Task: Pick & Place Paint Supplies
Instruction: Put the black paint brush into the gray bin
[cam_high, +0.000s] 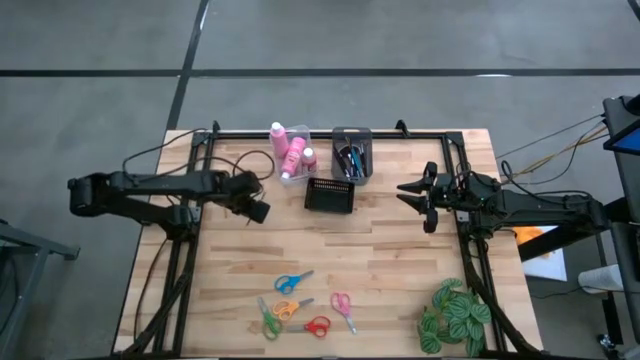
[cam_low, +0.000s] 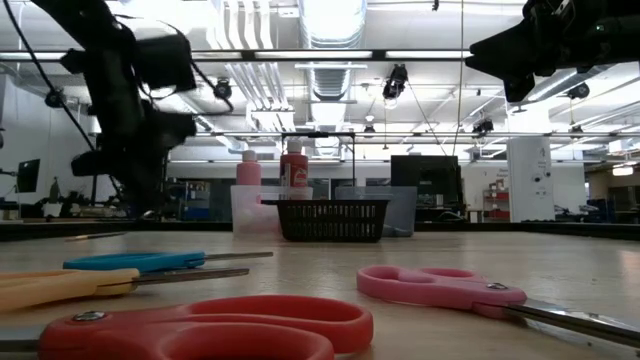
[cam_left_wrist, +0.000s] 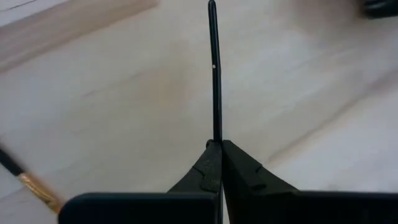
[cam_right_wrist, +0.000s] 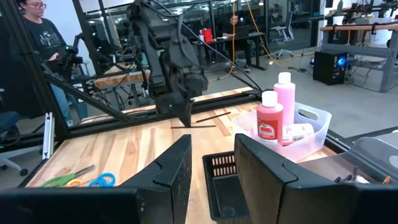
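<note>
My left gripper (cam_high: 262, 212) hangs over the table's left part, pointing steeply down, shut on a thin black paintbrush (cam_left_wrist: 214, 68). A second brush with a gold ferrule (cam_left_wrist: 28, 182) lies flat on the wood beside it. My right gripper (cam_right_wrist: 212, 163) waits level at the right side, open, with nothing between its fingers. Pink bottles with white caps (cam_high: 296, 150) stand upright in a clear bin (cam_right_wrist: 312, 117) at the back. More brushes (cam_high: 350, 158) lie in the grey bin beside it. Several scissors (cam_high: 293, 282) lie flat near the front edge. My left gripper pinches the black paintbrush (cam_left_wrist: 216, 139) partway along its length between its two fingertips, coming slantwise from above. The brush sticks out on both sides of the fingers, and in the right wrist view it juts out (cam_right_wrist: 211, 117) close above the table top.
A black mesh basket (cam_high: 330, 195) stands mid-table in front of the two bins. A green leafy plant (cam_high: 455, 315) sits at the front right corner. A black frame rail (cam_high: 330, 133) runs along the far edge. A person (cam_right_wrist: 43, 43) stands beyond the table.
</note>
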